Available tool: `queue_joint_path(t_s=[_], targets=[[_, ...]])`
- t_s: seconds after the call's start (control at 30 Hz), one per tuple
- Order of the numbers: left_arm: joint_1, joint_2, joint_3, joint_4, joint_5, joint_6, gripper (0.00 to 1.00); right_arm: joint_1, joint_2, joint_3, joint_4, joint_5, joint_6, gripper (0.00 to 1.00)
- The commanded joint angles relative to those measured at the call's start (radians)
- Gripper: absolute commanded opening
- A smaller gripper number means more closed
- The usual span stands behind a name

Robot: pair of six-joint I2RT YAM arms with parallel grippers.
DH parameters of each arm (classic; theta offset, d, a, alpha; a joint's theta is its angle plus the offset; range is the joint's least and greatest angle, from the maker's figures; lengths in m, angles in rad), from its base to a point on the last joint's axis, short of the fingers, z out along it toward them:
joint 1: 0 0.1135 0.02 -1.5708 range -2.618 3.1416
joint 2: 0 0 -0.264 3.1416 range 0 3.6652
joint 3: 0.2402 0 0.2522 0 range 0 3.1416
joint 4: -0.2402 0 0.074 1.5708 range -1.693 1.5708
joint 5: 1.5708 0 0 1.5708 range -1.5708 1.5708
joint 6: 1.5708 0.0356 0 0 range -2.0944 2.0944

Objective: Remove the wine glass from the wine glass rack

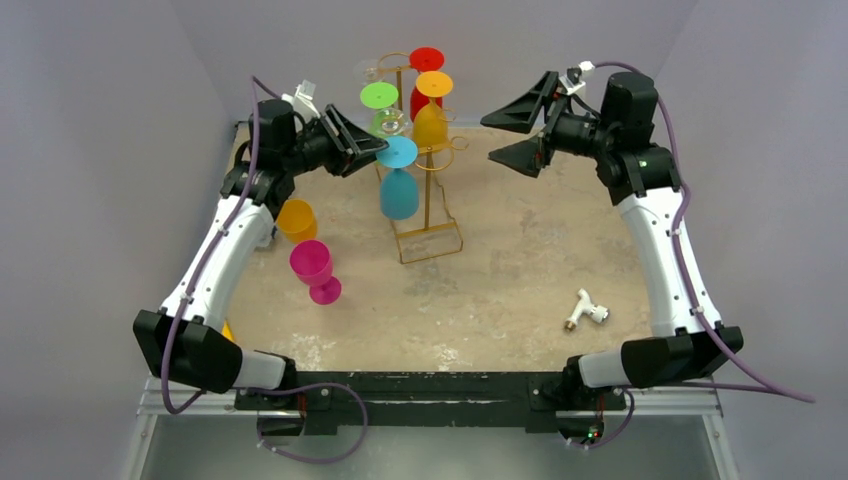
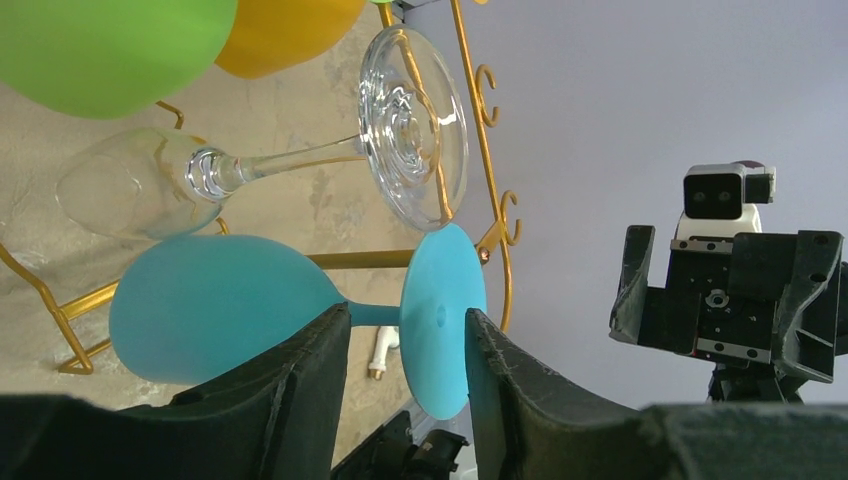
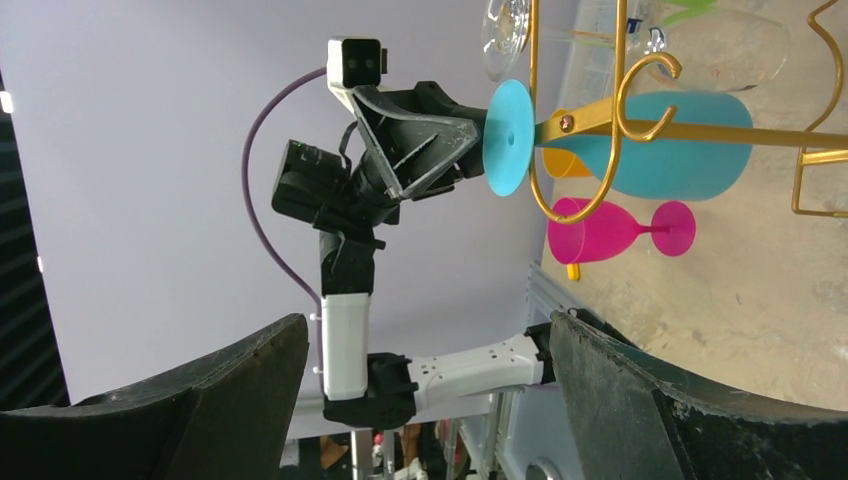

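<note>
Left fingers [image 2: 290, 400] parted astride blue wine glass [image 2: 200, 310] foot on rack [image 2: 365, 260], right fingers [image 3: 200, 400] wide, away

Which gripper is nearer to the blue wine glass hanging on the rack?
Left. The left gripper has its open fingers either side of the blue wine glass at its stem and foot. The right gripper hangs open, well off to the right of the rack.
</note>
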Motion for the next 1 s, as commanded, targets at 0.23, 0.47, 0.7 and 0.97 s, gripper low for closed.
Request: queue_joint_path(t_s=[0.23, 0.47, 0.7, 0.97], targets=[[-0.012, 0.005, 0.017, 0.050, 0.018, -0.022, 0.41, -0.002, -0.003, 0.037, -0.006, -0.031, -0.026, 0.89], [-0.014, 0.002, 0.001, 0.073, 0.027, -0.024, 0.37, -0.001, -0.005, 0.036, -0.008, -0.038, -0.029, 0.89], [-0.017, 0.003, 0.008, 0.084, 0.031, -0.028, 0.30, -0.002, -0.004, 0.041, -0.014, -0.044, -0.031, 0.88], [-0.017, -0.009, 0.009, 0.077, 0.022, -0.029, 0.25, -0.002, -0.006, 0.042, -0.020, -0.051, -0.038, 0.88]])
